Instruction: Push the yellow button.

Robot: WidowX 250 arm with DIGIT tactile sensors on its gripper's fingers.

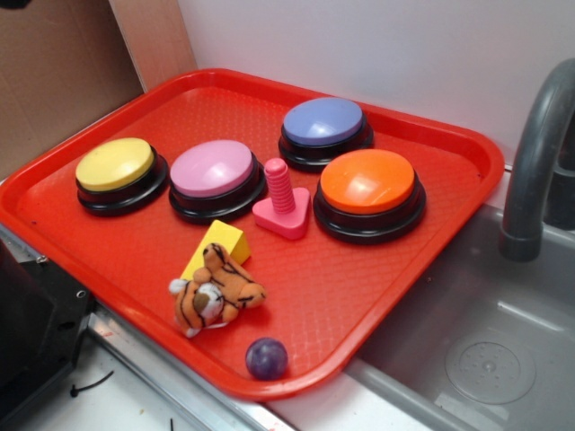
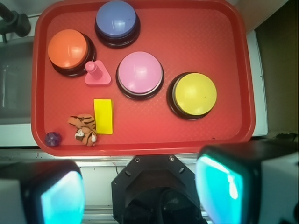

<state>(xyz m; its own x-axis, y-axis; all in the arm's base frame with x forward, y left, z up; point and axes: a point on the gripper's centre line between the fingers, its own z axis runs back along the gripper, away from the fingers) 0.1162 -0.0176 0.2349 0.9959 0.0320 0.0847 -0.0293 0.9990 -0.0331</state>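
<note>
The yellow button (image 1: pixel 115 164) is a round yellow dome on a black base at the left end of the red tray (image 1: pixel 422 242). In the wrist view it (image 2: pixel 195 94) lies at the tray's right side. My gripper (image 2: pixel 140 189) is open and empty, high above the scene, with its two teal pads wide apart at the bottom of the wrist view, over the robot base and short of the tray's near edge. The gripper does not show in the exterior view.
A pink button (image 1: pixel 212 169), a blue button (image 1: pixel 323 121) and an orange button (image 1: pixel 367 181) share the tray with a pink screw peg (image 1: pixel 282 202), a yellow wedge block (image 1: pixel 218 247), a toy tiger (image 1: pixel 216 294) and a purple ball (image 1: pixel 267 357). A grey sink (image 1: pixel 485 359) with a faucet (image 1: pixel 532 162) lies to the right.
</note>
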